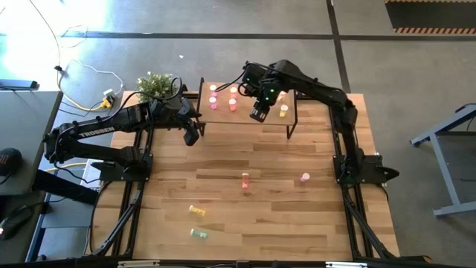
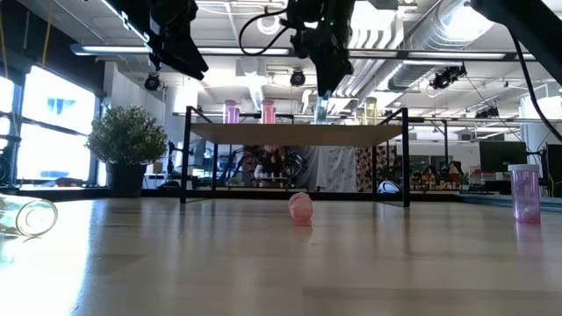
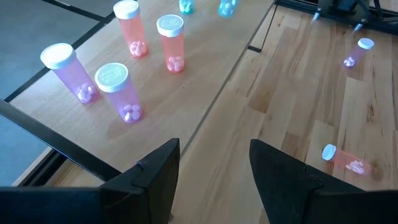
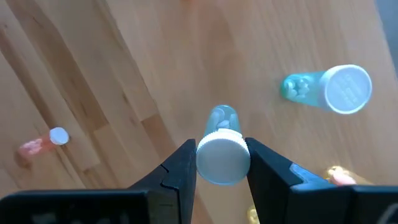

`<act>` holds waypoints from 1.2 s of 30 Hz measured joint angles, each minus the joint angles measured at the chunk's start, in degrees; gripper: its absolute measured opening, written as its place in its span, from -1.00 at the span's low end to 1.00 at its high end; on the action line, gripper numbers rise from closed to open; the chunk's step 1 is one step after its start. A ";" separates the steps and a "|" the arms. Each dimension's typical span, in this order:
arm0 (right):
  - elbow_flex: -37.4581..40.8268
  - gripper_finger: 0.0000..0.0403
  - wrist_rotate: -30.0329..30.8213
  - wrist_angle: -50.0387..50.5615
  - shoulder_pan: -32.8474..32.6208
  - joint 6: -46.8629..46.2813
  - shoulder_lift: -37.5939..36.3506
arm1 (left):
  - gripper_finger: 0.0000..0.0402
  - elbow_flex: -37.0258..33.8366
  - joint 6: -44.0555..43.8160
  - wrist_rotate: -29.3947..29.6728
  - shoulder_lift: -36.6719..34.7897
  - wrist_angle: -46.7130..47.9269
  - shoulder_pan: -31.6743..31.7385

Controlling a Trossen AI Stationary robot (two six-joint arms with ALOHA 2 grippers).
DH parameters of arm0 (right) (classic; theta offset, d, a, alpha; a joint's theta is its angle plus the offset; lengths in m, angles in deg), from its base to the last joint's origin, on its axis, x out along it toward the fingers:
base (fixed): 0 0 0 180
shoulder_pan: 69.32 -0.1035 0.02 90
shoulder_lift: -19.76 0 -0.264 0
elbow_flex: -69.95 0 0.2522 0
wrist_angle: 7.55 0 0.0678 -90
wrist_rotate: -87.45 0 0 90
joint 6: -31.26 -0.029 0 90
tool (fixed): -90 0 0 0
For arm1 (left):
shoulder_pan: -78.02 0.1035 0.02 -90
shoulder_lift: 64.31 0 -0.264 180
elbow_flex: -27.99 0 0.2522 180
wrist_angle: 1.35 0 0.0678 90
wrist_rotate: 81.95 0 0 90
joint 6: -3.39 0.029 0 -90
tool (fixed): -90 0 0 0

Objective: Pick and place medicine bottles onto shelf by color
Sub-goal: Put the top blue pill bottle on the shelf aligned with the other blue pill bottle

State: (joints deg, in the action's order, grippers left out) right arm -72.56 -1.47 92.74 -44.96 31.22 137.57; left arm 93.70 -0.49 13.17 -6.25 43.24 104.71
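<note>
1. A pale green bottle (image 4: 222, 146) stands upright on the shelf (image 1: 245, 117), its white cap pinched between the fingers of the right gripper (image 4: 221, 163).
2. Just beside that gripper on the board stands a second green bottle (image 4: 328, 89).
3. Pink and red-orange bottles (image 3: 121, 92) stand ahead of the left gripper (image 3: 214, 165), whose fingers are spread and hold nothing, at the shelf's near edge.

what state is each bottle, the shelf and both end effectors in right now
right end effector: shut on teal bottle, above the shelf
teal bottle: held by its cap
left end effector: open, empty, by the shelf's edge
shelf: standing, bottles upright on it
red-orange bottle: on the table
yellow bottle: lying down
</note>
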 joint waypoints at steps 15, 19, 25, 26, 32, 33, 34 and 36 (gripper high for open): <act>0.20 -0.46 0.40 -0.44 0.56 1.50 1.56 | -0.07 0.00 0.02 0.00 0.00 1.07 0.00; 0.20 -0.46 -0.06 -0.40 0.74 1.48 1.56 | -0.07 0.00 0.02 0.00 0.00 1.11 0.01; 0.20 -0.46 -0.22 -0.37 0.74 1.55 1.56 | -0.07 0.00 0.02 0.00 0.00 1.11 0.00; 0.20 -0.46 -0.24 -0.38 0.74 1.55 1.56 | -0.07 0.00 0.02 0.00 0.00 1.11 0.00; 0.20 -0.46 -1.76 -0.09 1.05 1.55 1.56 | -0.07 0.00 0.02 0.00 0.00 1.11 0.02; 0.20 -0.46 -1.73 -0.13 1.12 1.55 1.56 | -0.07 0.00 0.02 0.00 0.00 1.11 0.00; 0.20 -0.46 -1.64 -0.14 1.19 1.54 1.56 | -0.07 0.00 0.02 -0.01 0.00 1.11 0.00; 0.20 -0.46 -1.24 -0.16 1.39 1.32 1.56 | -0.07 0.00 0.02 0.00 0.00 1.11 0.00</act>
State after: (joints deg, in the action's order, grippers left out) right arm -72.36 -2.71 92.58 -43.57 32.55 139.13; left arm 93.70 -0.46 13.17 -6.25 44.36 104.72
